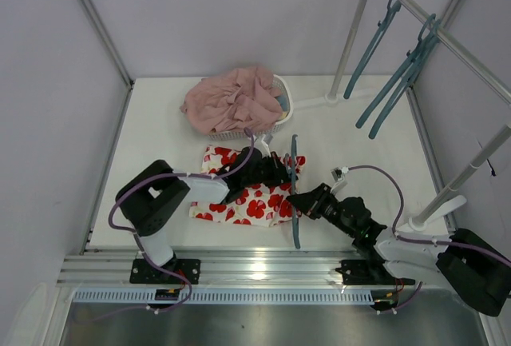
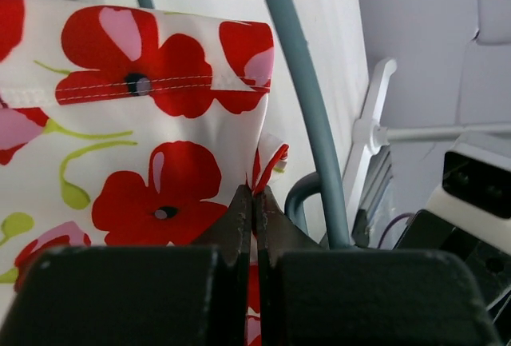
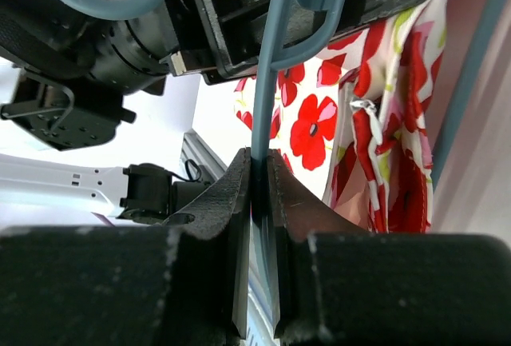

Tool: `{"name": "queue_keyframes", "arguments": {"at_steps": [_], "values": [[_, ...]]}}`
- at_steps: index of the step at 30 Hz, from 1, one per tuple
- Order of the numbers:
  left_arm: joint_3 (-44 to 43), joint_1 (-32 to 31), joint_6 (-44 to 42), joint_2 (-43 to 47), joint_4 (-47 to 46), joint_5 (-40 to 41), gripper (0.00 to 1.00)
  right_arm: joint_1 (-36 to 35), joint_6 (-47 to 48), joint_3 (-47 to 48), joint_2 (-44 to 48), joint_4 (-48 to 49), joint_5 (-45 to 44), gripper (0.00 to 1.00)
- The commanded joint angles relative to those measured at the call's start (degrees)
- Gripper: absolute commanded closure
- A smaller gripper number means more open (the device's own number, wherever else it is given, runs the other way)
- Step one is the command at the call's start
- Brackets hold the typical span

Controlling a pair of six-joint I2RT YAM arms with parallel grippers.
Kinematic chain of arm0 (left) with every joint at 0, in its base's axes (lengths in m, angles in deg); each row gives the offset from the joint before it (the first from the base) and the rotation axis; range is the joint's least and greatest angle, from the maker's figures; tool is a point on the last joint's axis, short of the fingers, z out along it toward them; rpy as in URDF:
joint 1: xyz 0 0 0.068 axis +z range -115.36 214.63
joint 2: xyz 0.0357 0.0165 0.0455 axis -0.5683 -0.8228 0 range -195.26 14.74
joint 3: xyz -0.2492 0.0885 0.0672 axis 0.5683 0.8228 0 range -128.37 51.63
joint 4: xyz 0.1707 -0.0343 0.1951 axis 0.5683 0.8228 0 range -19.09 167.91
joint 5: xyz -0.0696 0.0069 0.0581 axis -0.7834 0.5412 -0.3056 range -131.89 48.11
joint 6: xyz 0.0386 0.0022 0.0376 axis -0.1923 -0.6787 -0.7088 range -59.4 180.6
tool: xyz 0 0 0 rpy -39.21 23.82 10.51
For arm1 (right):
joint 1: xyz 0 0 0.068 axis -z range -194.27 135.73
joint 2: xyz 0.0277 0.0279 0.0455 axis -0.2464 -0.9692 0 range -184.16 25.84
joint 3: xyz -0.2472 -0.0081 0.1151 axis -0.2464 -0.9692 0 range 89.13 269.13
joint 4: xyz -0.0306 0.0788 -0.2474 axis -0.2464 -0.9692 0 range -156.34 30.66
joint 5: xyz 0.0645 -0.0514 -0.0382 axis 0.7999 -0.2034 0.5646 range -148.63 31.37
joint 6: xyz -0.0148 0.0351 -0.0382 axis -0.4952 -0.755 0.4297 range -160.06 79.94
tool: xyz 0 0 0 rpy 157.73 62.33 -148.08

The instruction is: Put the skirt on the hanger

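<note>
The skirt point(image 1: 239, 198), white with big red flowers, lies flat on the table between the two arms. My left gripper point(image 1: 281, 172) is at its right edge, shut on a small fold of the skirt's hem point(image 2: 267, 162). The teal-grey hanger point(image 1: 295, 194) stands just right of the skirt, running from far to near. My right gripper point(image 1: 300, 200) is shut on one of its thin arms point(image 3: 270, 82). In the left wrist view the hanger point(image 2: 307, 82) curves past close beside the pinched corner. The skirt point(image 3: 383, 122) hangs bunched behind the hanger in the right wrist view.
A plain pink garment point(image 1: 231, 98) fills a white basket point(image 1: 286, 100) at the back of the table. Several more hangers point(image 1: 399, 70) hang from a white rack rail point(image 1: 455, 46) at the back right. One rack post point(image 1: 447, 190) stands near the right arm.
</note>
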Motion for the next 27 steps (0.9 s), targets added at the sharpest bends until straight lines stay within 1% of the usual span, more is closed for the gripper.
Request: {"name": "queue_keyframes", "arguments": {"at_steps": [1, 5, 8, 11, 15, 17, 21, 23, 24, 26, 27], "values": [[0.85, -0.48, 7.48, -1.5, -11.89, 1.3, 1.0, -1.07, 0.43, -6.46, -2.48, 10.3, -3.5, 1.0], [0.59, -0.65, 9.15, -2.65, -15.84, 0.95, 1.0, -1.16, 1.57, -5.14, -4.15, 10.21, -3.68, 1.0], [-0.2, -1.0, 9.16, -3.35, -15.85, 0.95, 1.0, -1.16, 0.96, -5.31, -5.47, 12.41, -3.33, 1.0], [-1.69, -1.35, 9.24, -4.67, -15.85, 1.04, 1.0, -1.08, 0.35, -5.93, -4.51, 12.68, -4.64, 1.0], [-1.87, -2.15, 8.54, -6.51, -15.33, 0.25, 1.0, -1.07, 1.49, -5.14, -0.91, 8.3, -4.12, 1.0], [-1.08, -2.76, 8.54, -7.04, -15.5, 0.33, 1.0, -1.08, 1.75, -5.23, 1.81, 6.45, -5.0, 1.0], [0.06, -3.82, 8.19, -6.96, -16.2, 0.86, 1.0, -0.9, 2.1, -5.32, 6.64, -0.23, -6.85, 1.0], [0.41, -3.99, 8.36, -6.78, -17.43, -0.19, 0.95, -0.72, 2.1, -5.49, 9.01, -2.43, -6.76, 1.0], [0.85, -3.99, 8.36, -6.61, -18.13, -0.45, 0.88, -0.64, 2.19, -5.58, 9.72, -3.05, -6.67, 1.0], [2.16, -3.64, 8.19, -5.38, -19.28, -0.46, 0.77, -0.46, 2.19, -5.75, 11.56, -5.41, -6.76, 1.0], [2.52, -3.38, 7.93, -4.76, -19.45, -0.63, 0.68, -0.37, 2.19, -6.02, 12.1, -6.3, -6.76, 1.0]]}}
